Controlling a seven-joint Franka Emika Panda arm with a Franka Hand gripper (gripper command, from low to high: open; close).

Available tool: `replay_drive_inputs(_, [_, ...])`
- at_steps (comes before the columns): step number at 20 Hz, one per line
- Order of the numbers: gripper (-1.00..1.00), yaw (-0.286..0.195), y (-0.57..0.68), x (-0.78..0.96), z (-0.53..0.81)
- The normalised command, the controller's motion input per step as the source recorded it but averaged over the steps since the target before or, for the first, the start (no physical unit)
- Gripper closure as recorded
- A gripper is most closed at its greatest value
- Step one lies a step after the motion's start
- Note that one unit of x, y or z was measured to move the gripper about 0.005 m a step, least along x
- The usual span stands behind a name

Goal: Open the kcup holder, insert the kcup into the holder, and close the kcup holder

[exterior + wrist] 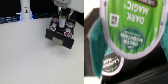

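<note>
Your gripper (62, 18) sits at about two o'clock in the exterior view, directly over the kcup holder (61, 39). Between its fingers you hold the kcup (62, 21), seen there only as a small white body with a touch of green.

The wrist view gives you the pod close up: the kcup (130, 31) fills most of the frame, a bright green foil lid with a white rim, white lettering reading "DARK MAGIC" upside down, and a round white-edged seal. The fingers are closed onto it from both sides; how far apart they stand you cannot tell beyond the pod's width.

The holder is a black box with its tray drawn out. Reddish pods (54, 22) stand in its slots, and a dark-lidded pod (111, 64) lies just beside the held one.

A tall white post (25, 10) stands well apart, near eleven o'clock.
</note>
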Motion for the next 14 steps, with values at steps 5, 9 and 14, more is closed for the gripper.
replay_drive_inputs(5, [1.0,-0.004,-0.17,0.32,0.2])
replay_drive_inputs(9, [1.0,0.0,-0.01,0.05,-0.12])
replay_drive_inputs(14, [1.0,0.006,-0.01,0.02,-0.21])
